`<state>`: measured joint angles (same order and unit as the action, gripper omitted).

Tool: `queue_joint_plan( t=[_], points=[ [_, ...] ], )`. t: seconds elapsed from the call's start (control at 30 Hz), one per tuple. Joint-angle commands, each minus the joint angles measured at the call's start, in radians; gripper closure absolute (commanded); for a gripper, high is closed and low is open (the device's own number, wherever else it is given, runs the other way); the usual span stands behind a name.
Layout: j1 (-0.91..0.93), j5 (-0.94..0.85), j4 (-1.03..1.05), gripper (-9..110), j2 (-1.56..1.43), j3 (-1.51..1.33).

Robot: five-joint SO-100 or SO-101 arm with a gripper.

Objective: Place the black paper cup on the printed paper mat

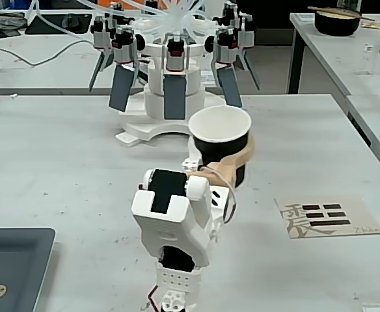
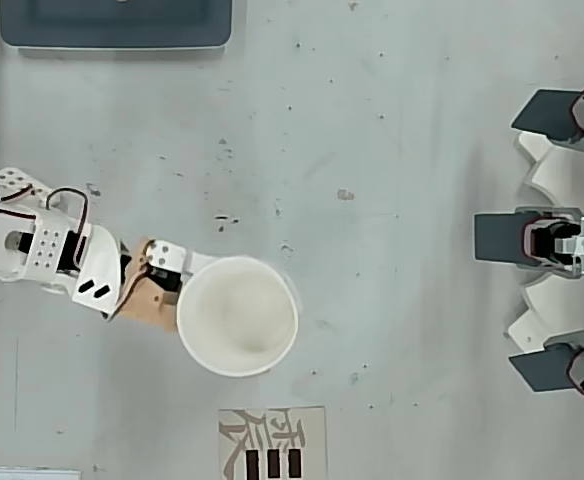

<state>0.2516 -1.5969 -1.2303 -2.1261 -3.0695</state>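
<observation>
The black paper cup (image 1: 221, 142) with its white inside (image 2: 237, 316) hangs upright above the table, held off the surface. My gripper (image 1: 226, 162) is shut on the cup, one tan finger (image 1: 232, 164) wrapping its front side. In the overhead view the gripper (image 2: 187, 300) grips the cup from the left, and the cup hides the fingertips. The printed paper mat (image 1: 326, 216) lies flat on the table to the right of the cup in the fixed view. In the overhead view the mat (image 2: 273, 444) sits at the bottom edge, just below the cup.
A white multi-arm device with dark paddles (image 1: 174, 71) stands at the table's back, seen at the right edge (image 2: 557, 240) in the overhead view. A dark grey tray (image 1: 11, 270) sits front left, at the top (image 2: 117, 25) from overhead. A dark bowl (image 1: 337, 21) rests on another table.
</observation>
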Motion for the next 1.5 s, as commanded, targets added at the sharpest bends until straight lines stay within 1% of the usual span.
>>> queue_joint_plan(
  t=[0.0,0.23,0.5,1.0,1.47],
  points=[
    [0.064,0.009,-0.028,94,-0.02,-0.008],
    [0.179,0.031,-0.026,94,0.043,0.014],
    [0.265,0.035,-0.026,94,0.169,0.141],
    [0.42,0.046,-0.035,95,0.554,0.538],
    [0.453,0.051,-0.034,94,0.925,0.927]
  ],
)
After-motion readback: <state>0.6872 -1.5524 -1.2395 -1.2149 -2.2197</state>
